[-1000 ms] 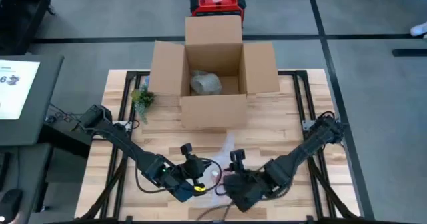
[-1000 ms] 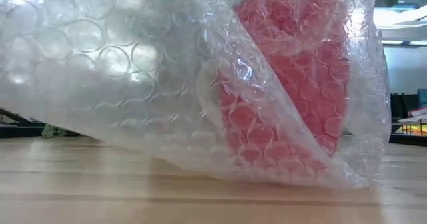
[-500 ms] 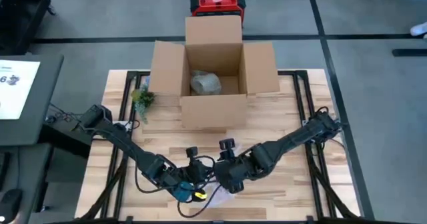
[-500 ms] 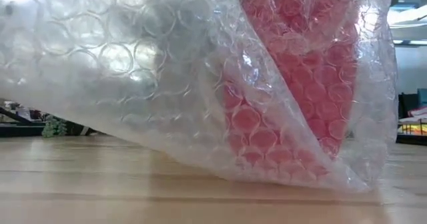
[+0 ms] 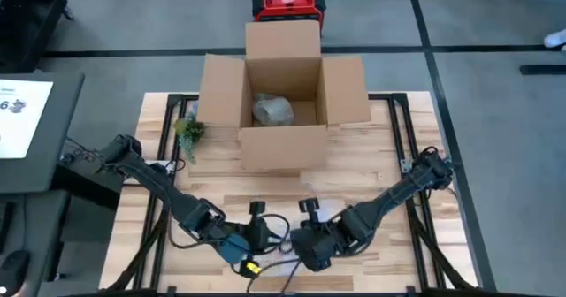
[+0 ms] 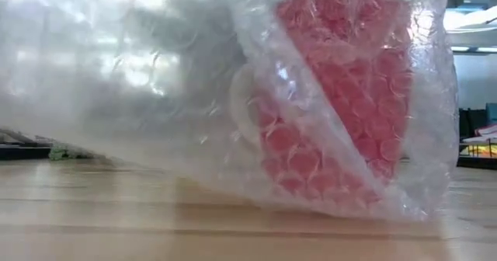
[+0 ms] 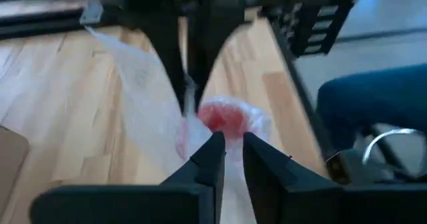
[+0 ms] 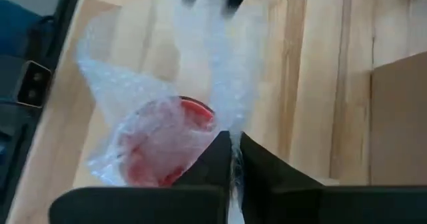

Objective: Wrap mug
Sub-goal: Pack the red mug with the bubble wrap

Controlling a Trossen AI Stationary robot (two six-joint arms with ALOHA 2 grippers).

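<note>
A red mug point(image 6: 342, 98) stands on the wooden table near its front edge, inside a loose sheet of clear bubble wrap point(image 6: 140, 82) that covers it on all sides. In the right wrist view the mug point(image 8: 160, 144) shows red through the wrap point(image 8: 120, 71). My left gripper point(image 5: 258, 237) and my right gripper point(image 5: 299, 242) meet over the bundle, only the right one shut on the wrap. The left wrist view has the mug point(image 7: 223, 117) just beyond my left fingers. My left gripper is open at the bubble wrap point(image 7: 230, 144) just above the mug, coming from the table's left. The sheet runs slack from there toward the far side. My right gripper pinches a gathered fold of the wrap point(image 8: 233, 141) beside the mug's rim, coming from the table's right. The bundle's bottom rests on the table.
An open cardboard box point(image 5: 283, 147) stands at the middle far side with a wrapped bundle point(image 5: 272, 110) inside. A small green plant point(image 5: 188, 131) lies left of it. A red device point(image 5: 289, 3) sits on the floor beyond the table.
My right gripper swung toward the left and far side, then came back toward the near edge. The wrap's left part rose off the table a little and sank again. The mug stayed on the table inside the wrap.
</note>
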